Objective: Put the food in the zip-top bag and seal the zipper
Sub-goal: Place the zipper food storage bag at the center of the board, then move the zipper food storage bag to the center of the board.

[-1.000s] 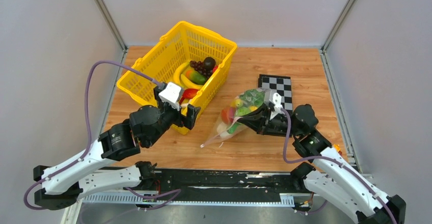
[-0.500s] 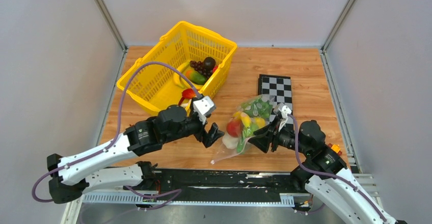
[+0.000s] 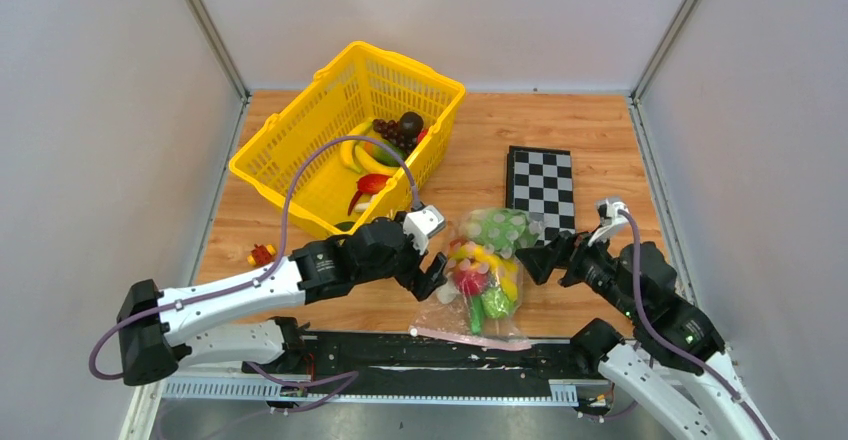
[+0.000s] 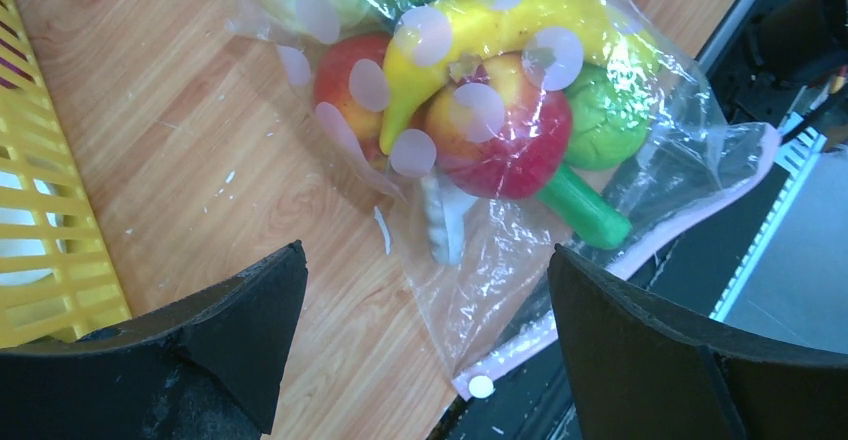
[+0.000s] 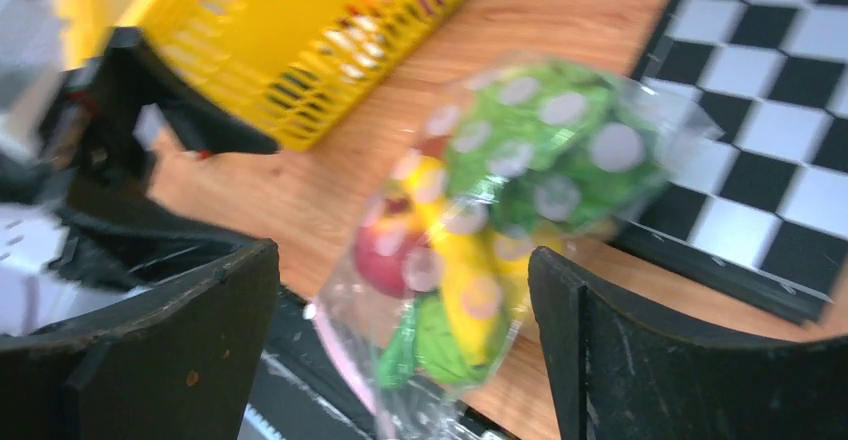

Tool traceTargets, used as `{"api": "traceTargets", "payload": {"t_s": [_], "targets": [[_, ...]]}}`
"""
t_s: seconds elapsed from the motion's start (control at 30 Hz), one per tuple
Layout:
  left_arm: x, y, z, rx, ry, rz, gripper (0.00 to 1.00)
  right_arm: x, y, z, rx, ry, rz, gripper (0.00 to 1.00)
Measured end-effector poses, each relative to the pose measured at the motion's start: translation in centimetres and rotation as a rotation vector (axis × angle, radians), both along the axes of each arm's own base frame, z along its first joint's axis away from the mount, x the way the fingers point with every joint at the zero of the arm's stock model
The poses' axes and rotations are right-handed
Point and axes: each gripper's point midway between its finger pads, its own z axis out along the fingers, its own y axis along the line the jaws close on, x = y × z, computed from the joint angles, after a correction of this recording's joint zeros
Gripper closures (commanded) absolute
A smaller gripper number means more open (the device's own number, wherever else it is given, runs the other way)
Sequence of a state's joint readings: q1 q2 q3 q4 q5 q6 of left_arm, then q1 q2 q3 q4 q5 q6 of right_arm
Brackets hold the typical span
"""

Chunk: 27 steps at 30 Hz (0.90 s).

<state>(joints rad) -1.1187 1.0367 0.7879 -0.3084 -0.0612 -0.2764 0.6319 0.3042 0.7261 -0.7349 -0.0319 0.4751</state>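
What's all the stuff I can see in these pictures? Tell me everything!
Basket: one, yellow mesh, back left of the table.
Food in the basket: several, yellow, dark purple, red, at its right end.
Zip-top bag: one, clear with pale dots, near the front edge.
Food in the bag: several, red, yellow, green, inside it.
Zipper: one, pink, along the bag's near edge.
Checkerboard: one, black and white, right of the basket.
Small toy block: one, red and yellow, in front of the basket.
Table: one, brown wood, under everything.
Left claw: one, black, open, left of the bag.
Right claw: one, black, open, right of the bag.
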Motion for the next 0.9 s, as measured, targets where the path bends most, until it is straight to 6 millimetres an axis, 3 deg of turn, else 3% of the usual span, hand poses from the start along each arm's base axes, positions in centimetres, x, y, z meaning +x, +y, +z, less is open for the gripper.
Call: {"api": "traceTargets", "payload": {"t_s": [0.1, 0.23, 0.4, 0.5, 0.77, 0.9], "targets": [[0.4, -0.4, -1.0, 0.023, 0.012, 0.014, 0.04, 1.4, -1.1, -2.7, -0.074, 0.120, -0.118, 0.00], [0.7, -0.4, -1.8, 0.046, 0.017, 0.034, 0.03, 2.6, -1.0, -6.6, -0.157, 0.281, -0.192, 0.00], [2.0, 0.6, -1.1, 0.036, -0.030, 0.120, 0.00, 2.6, 0.9, -13.2, -0.171, 0.433, -0.157, 0.00], [3.2, 1.9, -0.8, 0.044, -0.082, 0.201, 0.00, 2.2, 2.7, -15.6, -0.145, 0.512, -0.093, 0.00], [6.4, 5.5, -2.9, 0.200, -0.137, 0.396, 0.00, 4.2, 7.6, -16.4, -0.087, 0.539, 0.064, 0.00], [8.7, 8.4, -3.1, 0.227, -0.127, 0.511, 0.00, 6.0, 10.2, -16.2, -0.088, 0.524, 0.151, 0.00]]}}
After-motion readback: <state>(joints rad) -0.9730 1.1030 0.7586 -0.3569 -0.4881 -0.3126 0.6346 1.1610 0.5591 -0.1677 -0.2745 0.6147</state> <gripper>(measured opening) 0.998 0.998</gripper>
